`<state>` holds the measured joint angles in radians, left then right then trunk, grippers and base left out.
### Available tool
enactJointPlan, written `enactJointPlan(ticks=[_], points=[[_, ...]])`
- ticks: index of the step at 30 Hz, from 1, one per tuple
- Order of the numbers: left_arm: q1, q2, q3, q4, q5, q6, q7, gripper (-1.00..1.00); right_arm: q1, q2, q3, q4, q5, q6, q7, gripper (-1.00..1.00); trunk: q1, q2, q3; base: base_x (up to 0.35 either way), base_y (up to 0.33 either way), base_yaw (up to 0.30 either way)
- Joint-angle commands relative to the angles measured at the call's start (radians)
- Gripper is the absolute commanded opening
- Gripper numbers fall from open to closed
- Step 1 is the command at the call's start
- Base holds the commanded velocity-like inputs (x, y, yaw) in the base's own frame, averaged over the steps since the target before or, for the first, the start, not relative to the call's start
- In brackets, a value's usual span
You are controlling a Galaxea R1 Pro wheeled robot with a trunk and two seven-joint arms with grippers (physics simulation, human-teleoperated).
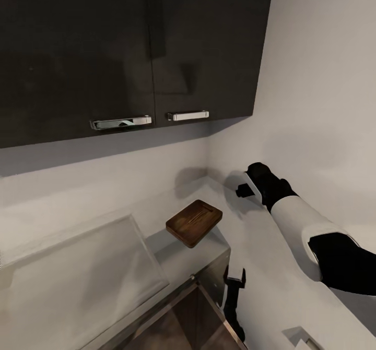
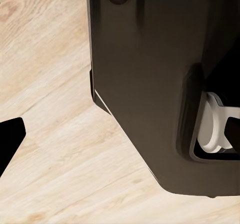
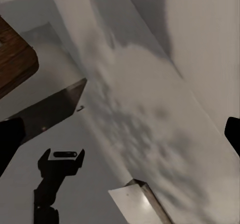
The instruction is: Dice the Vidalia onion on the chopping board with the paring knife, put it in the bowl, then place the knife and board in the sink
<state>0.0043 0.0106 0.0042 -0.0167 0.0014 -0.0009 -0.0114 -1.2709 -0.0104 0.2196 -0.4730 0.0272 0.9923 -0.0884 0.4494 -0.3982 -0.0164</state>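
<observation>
The right hand (image 1: 241, 190), fingers spread apart, hung over the grey bench (image 1: 271, 266) in a dark-cupboarded corner, the chopping board (image 1: 194, 222) just beside it.

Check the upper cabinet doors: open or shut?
Shut. Both dark upper cabinet doors sit flush, handles level, no gap showing the inside. The chopping board lies below on the countertop.

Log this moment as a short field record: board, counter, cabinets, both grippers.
chopping board: dark wood, flat on the countertop, near the corner
wall cabinets: dark, glossy, doors shut, two silver handles
right gripper: raised above the counter beside the board, holding nothing; jaws apart in the right wrist view
left gripper: hanging low by the counter edge, jaws open
onion, knife, bowl: not visible
</observation>
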Motion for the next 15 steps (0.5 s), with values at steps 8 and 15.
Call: enactJointPlan(ticks=[8, 15], points=[[0.0, -0.001, 0.0, -0.002, 0.0, 0.001, -0.001, 1.0, -0.001, -0.002, 0.006, -0.001, 0.001, 0.005, 0.001, 1.0, 0.001, -0.002, -0.002, -0.046, 0.113, 0.0], [0.0, 0.0, 0.0, -0.002, 0.0, 0.001, -0.001, 1.0, -0.001, -0.002, 0.006, -0.001, 0.001, 0.004, 0.001, 1.0, 0.001, -0.002, -0.002, -0.005, 0.01, 0.057]])
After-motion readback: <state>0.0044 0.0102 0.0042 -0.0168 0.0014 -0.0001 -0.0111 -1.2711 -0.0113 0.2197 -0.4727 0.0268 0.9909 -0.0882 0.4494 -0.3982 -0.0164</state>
